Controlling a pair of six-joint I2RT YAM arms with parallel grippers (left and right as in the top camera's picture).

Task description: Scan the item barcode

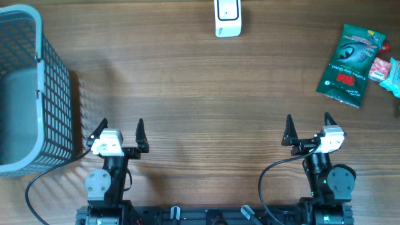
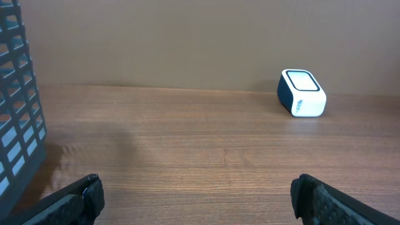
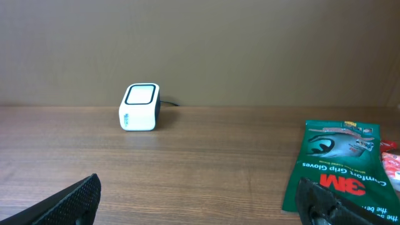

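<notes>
**Hands wide and empty, glove packet flat at the far right**

Left hand [image 1: 122, 124] and right hand [image 1: 307, 119] both stand with fingers spread wide, holding nothing, well above the near edge of the surface [image 1: 200, 87]. The glove packet [image 1: 347, 65] lies at the far right. It is well apart from the right hand and even farther from the scanner [image 1: 227, 17], which sits at the middle of the far edge.

The likeliest trouble is the pick-up. The packet lies flat, so fingers coming straight down may find no edge to pinch. They may merely skid over the film or shove it sideways. Its right edge lies just beside, perhaps touching, a small red-and-white packet [image 1: 379, 67]. A careless close could take that one in too, or push both toward the right edge.

No barcode shows on the upward face. I judge it to be underneath, so the packet would need turning. A limp packet held by one corner may also droop and hide the code from the scanner's window. A wide swing could knock the scanner, which looks light.

The packet is dark green and glossy, with a glove drawing, white lettering and a red logo. It looks thin and soft, and it lies askew to the edges of the surface.
</notes>
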